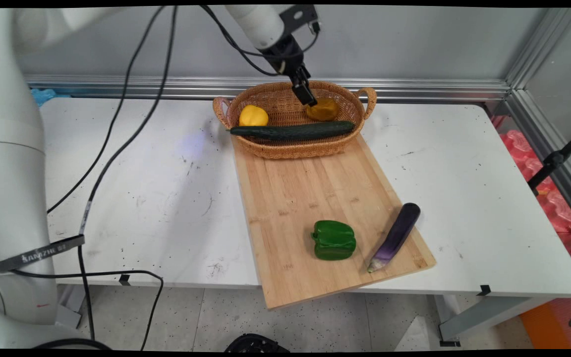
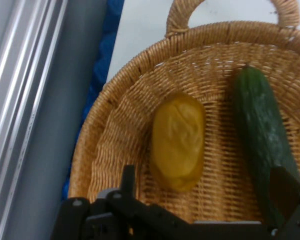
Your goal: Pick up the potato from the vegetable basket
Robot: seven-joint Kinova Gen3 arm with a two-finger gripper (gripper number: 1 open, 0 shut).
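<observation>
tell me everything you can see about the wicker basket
The wicker basket is an oval, light-brown woven piece with a looped handle at each end. It sits upright at the far end of the wooden cutting board. Inside lie a dark green cucumber, a yellow pepper and a dull yellow-orange vegetable. The hand hangs just above that last one, open.
</observation>
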